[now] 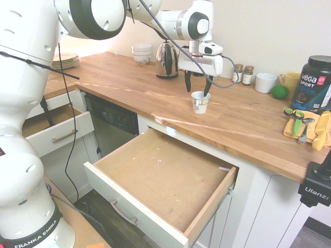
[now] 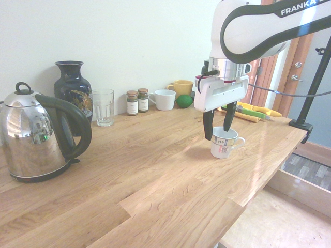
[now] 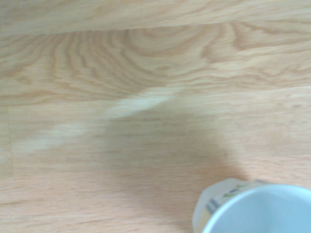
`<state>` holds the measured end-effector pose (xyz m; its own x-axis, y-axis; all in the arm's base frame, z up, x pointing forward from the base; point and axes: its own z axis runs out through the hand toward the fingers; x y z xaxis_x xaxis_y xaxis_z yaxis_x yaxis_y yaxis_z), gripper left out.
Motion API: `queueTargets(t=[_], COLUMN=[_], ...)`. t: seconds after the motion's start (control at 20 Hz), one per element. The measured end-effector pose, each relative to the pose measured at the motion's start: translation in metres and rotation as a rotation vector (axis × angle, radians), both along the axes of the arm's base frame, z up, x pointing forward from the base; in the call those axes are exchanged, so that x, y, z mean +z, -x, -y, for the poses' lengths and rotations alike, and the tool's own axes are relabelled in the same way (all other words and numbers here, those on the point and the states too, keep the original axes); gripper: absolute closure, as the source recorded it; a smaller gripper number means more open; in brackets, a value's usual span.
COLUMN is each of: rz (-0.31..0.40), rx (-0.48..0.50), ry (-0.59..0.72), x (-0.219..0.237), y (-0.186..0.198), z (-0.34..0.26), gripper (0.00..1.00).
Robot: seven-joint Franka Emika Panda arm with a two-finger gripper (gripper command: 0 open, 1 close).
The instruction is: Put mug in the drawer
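Gripper (image 1: 198, 85) wide open, holding nothing, pointing down just above the mug (image 1: 200, 102), which stands upright on the counter (image 1: 248, 124) behind the open drawer (image 1: 165, 181). Advice: lower with one finger inside the rim, one outside, clear of the handle, then close.

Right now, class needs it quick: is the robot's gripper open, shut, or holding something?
Gripper: open, holding nothing; its black fingers straddle the rim of the small white patterned mug on the wooden counter.
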<state>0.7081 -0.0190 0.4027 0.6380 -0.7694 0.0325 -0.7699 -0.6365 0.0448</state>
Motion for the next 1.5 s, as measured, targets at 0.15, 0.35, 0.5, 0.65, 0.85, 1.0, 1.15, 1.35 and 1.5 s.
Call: queueTargets(t=[0.15,0.35,0.5,0.65,0.85,1.0,1.15,1.35,1.5], rz=[-0.013,-0.035,-0.045,-0.052,-0.057,-0.066,-0.071,-0.07,-0.066], rx=[0.001,-0.009,-0.01,-0.009,-0.006,-0.004,-0.003,-0.004,-0.005], ry=[-0.001,-0.003,-0.007,-0.007,-0.006,-0.007,-0.007,-0.008,-0.008], x=[-0.009,-0.026,-0.034,-0.039,-0.041,-0.045,-0.048,-0.052,-0.057], y=[-0.001,-0.002,-0.003,-0.003,-0.002,-0.001,0.0,0.001,0.0], z=[-0.002,0.002,0.002,0.002,-0.001,-0.003,-0.003,-0.003,-0.002], gripper=[0.0,0.0,0.0,0.0,0.0,0.0,0.0,1.0,1.0])
